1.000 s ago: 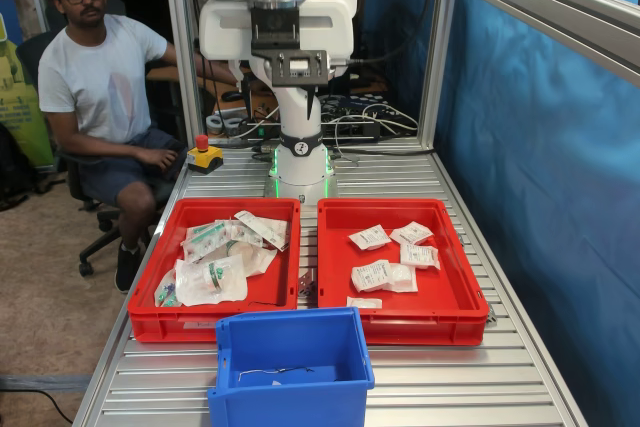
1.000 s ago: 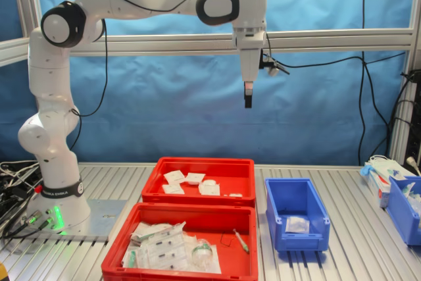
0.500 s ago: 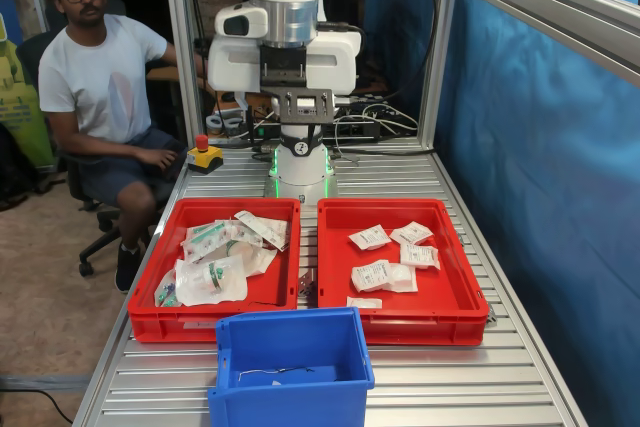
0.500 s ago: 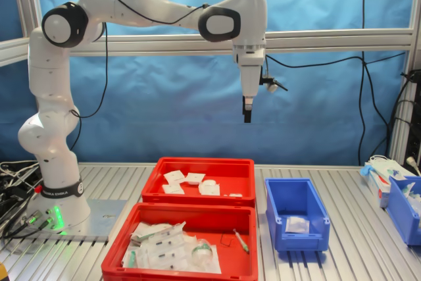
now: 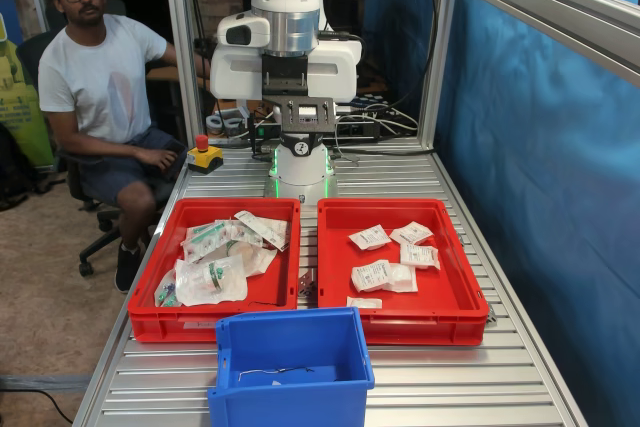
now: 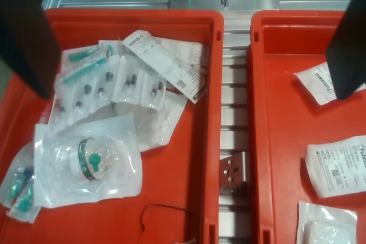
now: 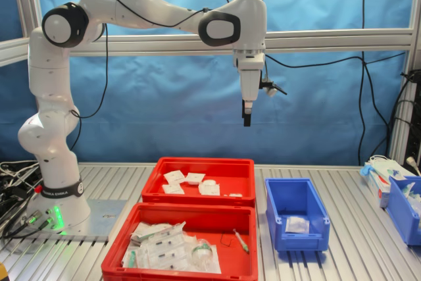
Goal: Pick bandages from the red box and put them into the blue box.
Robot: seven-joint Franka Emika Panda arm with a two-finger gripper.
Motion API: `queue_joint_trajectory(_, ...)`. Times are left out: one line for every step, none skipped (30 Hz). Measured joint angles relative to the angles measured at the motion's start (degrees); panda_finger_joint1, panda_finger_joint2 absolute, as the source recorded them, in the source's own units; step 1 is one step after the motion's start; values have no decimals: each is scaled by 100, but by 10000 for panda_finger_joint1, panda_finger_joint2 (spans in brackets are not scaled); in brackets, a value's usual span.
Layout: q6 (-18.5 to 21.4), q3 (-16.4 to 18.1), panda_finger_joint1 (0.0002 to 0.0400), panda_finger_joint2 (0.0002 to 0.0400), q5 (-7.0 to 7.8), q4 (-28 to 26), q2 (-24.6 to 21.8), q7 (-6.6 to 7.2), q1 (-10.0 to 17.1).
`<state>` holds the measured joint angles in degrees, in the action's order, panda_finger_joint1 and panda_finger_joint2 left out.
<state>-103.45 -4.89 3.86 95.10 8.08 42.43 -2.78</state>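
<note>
Tool [image 7: 247, 120] high above red box [image 7: 245, 177]

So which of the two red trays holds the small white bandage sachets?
The red tray on the first exterior view's right holds the small sachets; its twin holds larger clear packs with green print.

Open air above both trays, red box [image 5: 402, 309] uncovered (low rim), sachets [image 5: 386, 275] loosely spaced
</note>
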Motion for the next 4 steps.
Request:
queue_joint_trajectory(-1,0,400,400,1,1,0,0,0)
queue_joint_trajectory(-3,0,400,400,2,2,0,0,0)
queue_joint_trajectory(-4,0,400,400,3,2,0,0,0)
queue_joint_trajectory(-5,0,400,400,4,3,0,0,0)
